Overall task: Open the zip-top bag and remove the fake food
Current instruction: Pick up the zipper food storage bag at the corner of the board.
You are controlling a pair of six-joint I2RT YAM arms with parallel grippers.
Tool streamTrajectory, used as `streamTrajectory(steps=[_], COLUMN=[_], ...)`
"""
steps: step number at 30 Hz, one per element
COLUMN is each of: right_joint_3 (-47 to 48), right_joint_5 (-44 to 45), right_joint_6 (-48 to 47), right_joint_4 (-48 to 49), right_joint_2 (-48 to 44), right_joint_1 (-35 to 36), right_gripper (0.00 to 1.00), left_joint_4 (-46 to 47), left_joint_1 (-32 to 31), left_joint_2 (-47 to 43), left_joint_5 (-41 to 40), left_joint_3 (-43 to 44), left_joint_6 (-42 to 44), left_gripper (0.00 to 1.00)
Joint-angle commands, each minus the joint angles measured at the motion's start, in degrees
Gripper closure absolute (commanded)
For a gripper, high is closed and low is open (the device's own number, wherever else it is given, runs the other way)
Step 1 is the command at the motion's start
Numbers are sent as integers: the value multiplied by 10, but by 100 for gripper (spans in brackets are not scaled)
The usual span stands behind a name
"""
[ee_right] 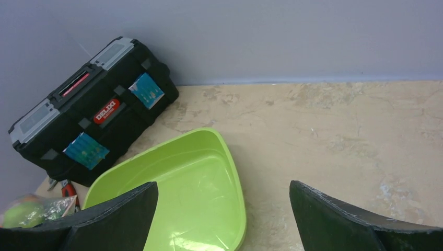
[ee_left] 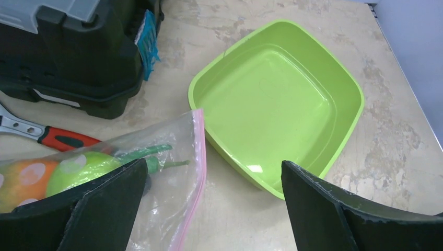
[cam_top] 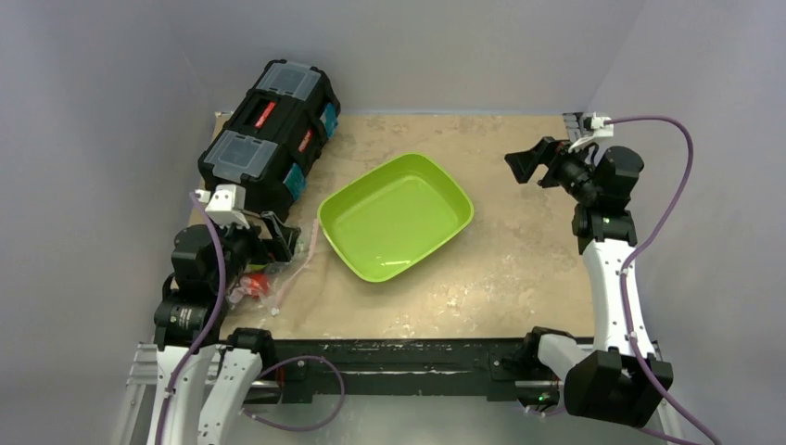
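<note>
Both grippers empty, jaws fully apart. Zip-top bag (ee_left: 172,167) w/ fake food (ee_left: 78,167) lies below left gripper (ee_left: 213,172), partly under one finger; pink zip strip (ee_left: 200,157) faces green tray (ee_left: 196,86). Right gripper (cam_top: 533,165) well apart, far side; left arm nearer

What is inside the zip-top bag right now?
Through the clear bag: an orange fruit, a lime-green ball and a green pod. One finger of the left pincer hides the rest.

Lime-green tray (ee_left: 271,99), clear bag (ee_left: 177,141) with pink strip, black toolbox (ee_left: 68,57) with teal tags, beige mottled surface (ee_left: 397,146), red-handled wrench (ee_left: 65,140).
</note>
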Motion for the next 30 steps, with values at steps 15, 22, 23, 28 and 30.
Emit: streamTrajectory(steps=[15, 22, 23, 28, 30], right_joint_3=[-55, -56, -55, -46, -41], right_joint_5=[-223, -288, -289, -309, -322], right_joint_6=[-131, -254, -265, -347, -357], right_joint_4=[31, -24, -34, -100, -112], right_joint_2=[2, -2, -4, -2, 11], right_joint_1=[-2, -2, -1, -1, -2], right_gripper=[1, 1, 1, 1, 1], left_joint_4=[-171, -197, -203, -203, -180], left_joint_1=[-6, -201, -221, -270, -271], left_joint_2=[75, 152, 170, 222, 231], left_joint_5=[-24, -219, -242, -320, -315], left_joint_3=[87, 99, 104, 111, 97], left_joint_6=[-15, -69, -74, -89, -93], left_gripper=[0, 0, 0, 2, 6])
